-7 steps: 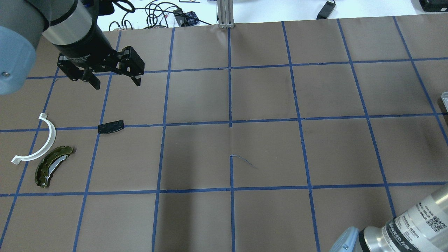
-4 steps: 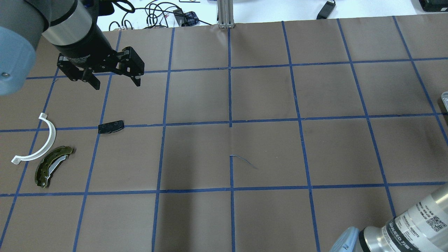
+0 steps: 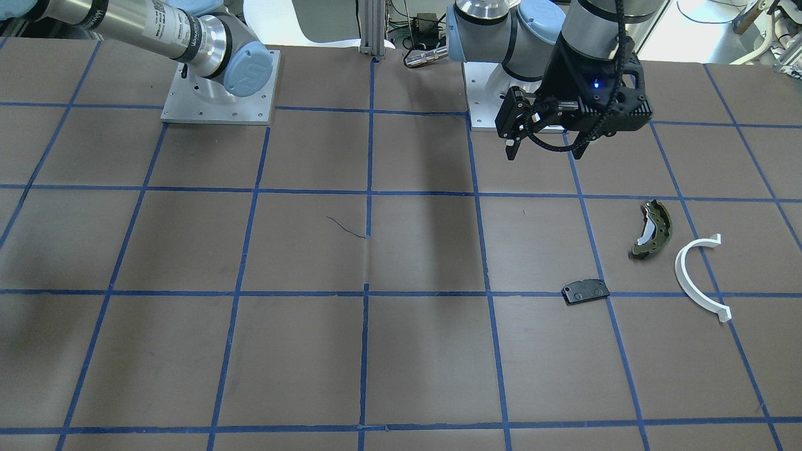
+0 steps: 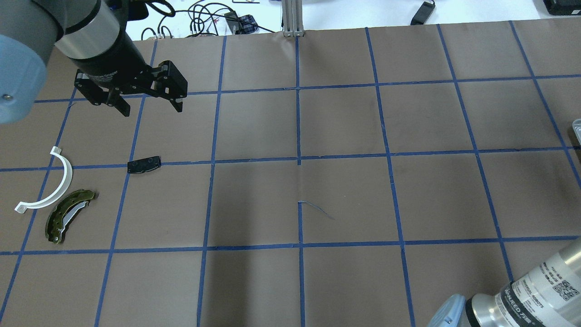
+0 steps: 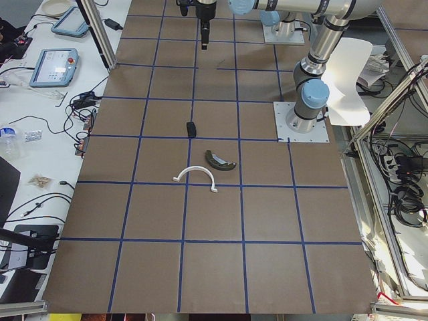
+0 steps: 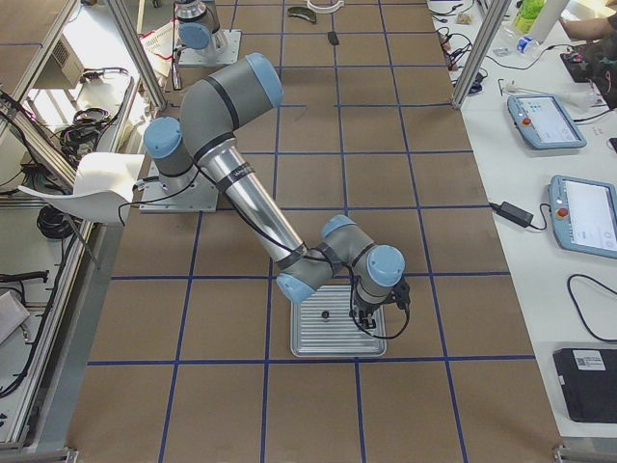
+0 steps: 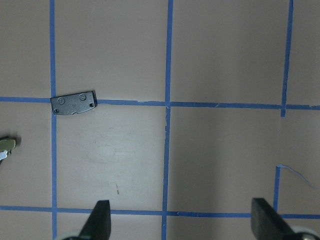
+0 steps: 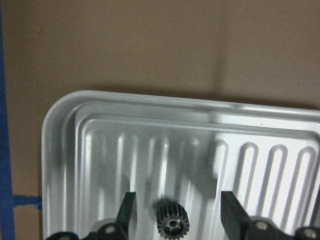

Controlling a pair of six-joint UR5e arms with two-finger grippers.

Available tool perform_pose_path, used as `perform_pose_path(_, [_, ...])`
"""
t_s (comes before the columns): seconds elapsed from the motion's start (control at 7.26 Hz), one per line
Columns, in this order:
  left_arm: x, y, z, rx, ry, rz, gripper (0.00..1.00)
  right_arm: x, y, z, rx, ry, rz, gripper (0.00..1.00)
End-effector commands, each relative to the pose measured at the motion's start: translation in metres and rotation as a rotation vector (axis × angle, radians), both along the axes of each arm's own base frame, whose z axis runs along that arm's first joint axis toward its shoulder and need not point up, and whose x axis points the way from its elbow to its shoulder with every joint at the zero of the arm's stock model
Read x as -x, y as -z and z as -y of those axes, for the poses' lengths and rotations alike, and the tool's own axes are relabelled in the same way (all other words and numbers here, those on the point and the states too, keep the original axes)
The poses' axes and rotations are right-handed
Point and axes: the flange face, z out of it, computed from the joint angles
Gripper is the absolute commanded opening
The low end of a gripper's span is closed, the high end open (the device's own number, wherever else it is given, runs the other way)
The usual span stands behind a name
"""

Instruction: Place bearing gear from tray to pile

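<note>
Pick-up step. Right pincer [image 8: 178, 212] is open w/ the little gear [image 8: 171, 220] between its jaws, on the tray [image 8: 100, 130]. Next: go down, squeeze, lift, carry to pile [image 4: 68, 214] on desk [image 4: 345, 190]. Left pincer [image 4: 151, 109] open, empty.

Left arm [image 3: 589, 31]: grey tube links, pale blue joint caps, black wrist block carrying a lit blue LED [image 3: 595, 82]. Black braided cable [image 3: 544, 143] loops beneath the block. Left jaws black, angular, flat-tipped. Right arm [image 6: 249, 201]: polished silver tube, same blue caps; white label [image 4: 551, 284] with black print and a QR code [image 4: 566, 290]. Each arm has a square bare-metal base plate [image 3: 188, 108], small screws along its edges.
</note>
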Motion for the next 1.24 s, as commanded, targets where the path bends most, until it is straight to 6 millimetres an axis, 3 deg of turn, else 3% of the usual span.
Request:
perform_pose_path(0.0, [0.000,0.000,0.000,0.000,0.000,0.000,1.00,0.000,0.003,0.000,-0.004,0.002,0.003,0.65])
perform_pose_path(0.28, [-0.001,-0.001,0.000,0.002,0.001,0.002,1.00,-0.002,0.007,-0.002,-0.015,0.002,0.013,0.45])
perform_pose_path(0.41, [-0.001,0.000,0.000,0.000,0.001,0.002,1.00,-0.003,0.008,-0.003,-0.017,0.002,0.015,0.29])
perform_pose_path(0.55, [-0.001,0.000,0.000,0.000,0.001,0.002,1.00,-0.001,0.005,-0.003,-0.023,0.002,0.003,0.06])
perform_pose_path(0.83, [-0.001,-0.001,0.000,0.002,0.001,0.002,1.00,0.000,-0.004,-0.005,-0.044,0.001,-0.009,0.00])
perform_pose_path(1.1, [-0.001,-0.001,0.000,0.002,0.001,0.002,1.00,-0.018,-0.053,-0.012,-0.067,0.022,0.015,0.00])
